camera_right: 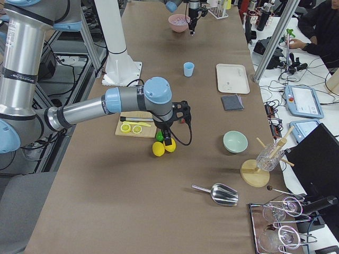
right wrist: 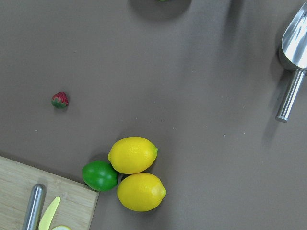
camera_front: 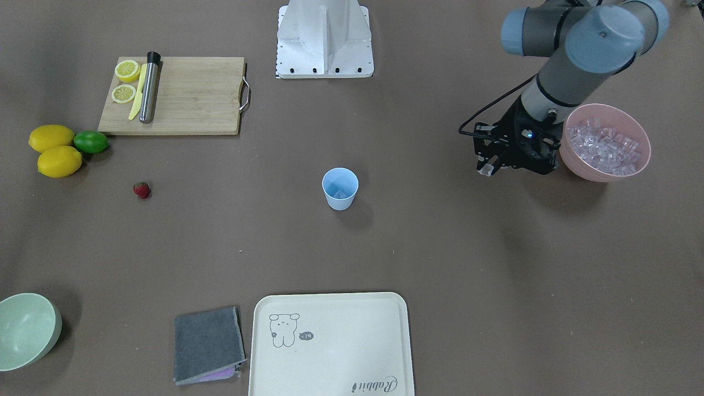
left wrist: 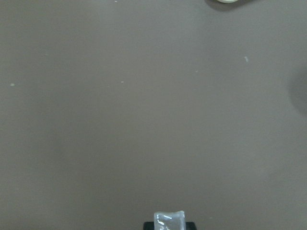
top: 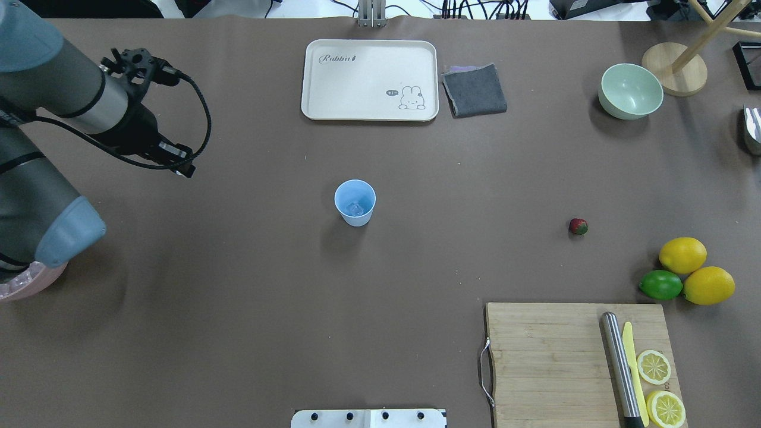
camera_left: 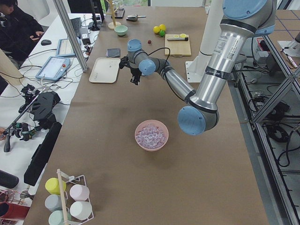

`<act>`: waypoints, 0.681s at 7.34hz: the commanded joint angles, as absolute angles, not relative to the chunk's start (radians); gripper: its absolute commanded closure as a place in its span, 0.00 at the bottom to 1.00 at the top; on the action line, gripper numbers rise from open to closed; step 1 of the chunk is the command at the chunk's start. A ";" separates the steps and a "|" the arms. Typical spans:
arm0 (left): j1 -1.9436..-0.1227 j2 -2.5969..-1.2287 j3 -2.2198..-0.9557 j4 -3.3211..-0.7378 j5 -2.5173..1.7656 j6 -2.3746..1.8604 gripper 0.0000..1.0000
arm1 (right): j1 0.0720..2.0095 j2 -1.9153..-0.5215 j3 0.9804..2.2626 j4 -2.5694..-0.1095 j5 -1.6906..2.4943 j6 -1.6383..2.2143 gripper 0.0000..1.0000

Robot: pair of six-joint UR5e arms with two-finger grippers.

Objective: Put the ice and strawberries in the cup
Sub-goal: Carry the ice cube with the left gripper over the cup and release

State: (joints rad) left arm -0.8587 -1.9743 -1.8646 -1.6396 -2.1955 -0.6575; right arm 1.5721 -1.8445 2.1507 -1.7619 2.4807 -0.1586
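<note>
The light-blue cup (camera_front: 340,190) stands upright mid-table with one ice cube (top: 355,208) inside. My left gripper (camera_front: 487,166) hovers beside the pink bowl (camera_front: 583,169) of ice cubes (camera_front: 605,146). It is well off to the cup's side and is shut on one clear ice cube (left wrist: 169,220). The red strawberry (camera_front: 142,190) lies on the table toward the lemons; it also shows in the right wrist view (right wrist: 60,99). My right gripper (camera_right: 168,142) hangs above the lemons; whether it is open or shut I cannot tell.
A cutting board (camera_front: 181,96) holds lemon slices, a yellow knife and a steel muddler. Two lemons (camera_front: 55,151) and a lime (camera_front: 91,142) lie beside it. A cream tray (camera_front: 330,344), a grey cloth (camera_front: 208,344), a pale green bowl (camera_front: 25,330) and a metal scoop (right wrist: 293,43) are around.
</note>
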 commanded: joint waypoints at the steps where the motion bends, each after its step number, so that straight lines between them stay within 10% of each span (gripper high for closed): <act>1: -0.725 -2.110 -1.850 -1.599 -2.121 -0.889 1.00 | 1.569 -1.841 2.138 -1.766 2.477 -0.149 0.00; 5: -0.644 -2.200 -1.839 -1.522 -2.045 -0.977 1.00 | 1.569 -1.842 2.140 -1.763 2.434 -0.155 0.00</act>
State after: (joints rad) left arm -0.6642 -2.1901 -1.8446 -1.5295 -2.0658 -0.9669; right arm 1.5693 -1.8421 2.1391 -1.7622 2.4477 -0.1539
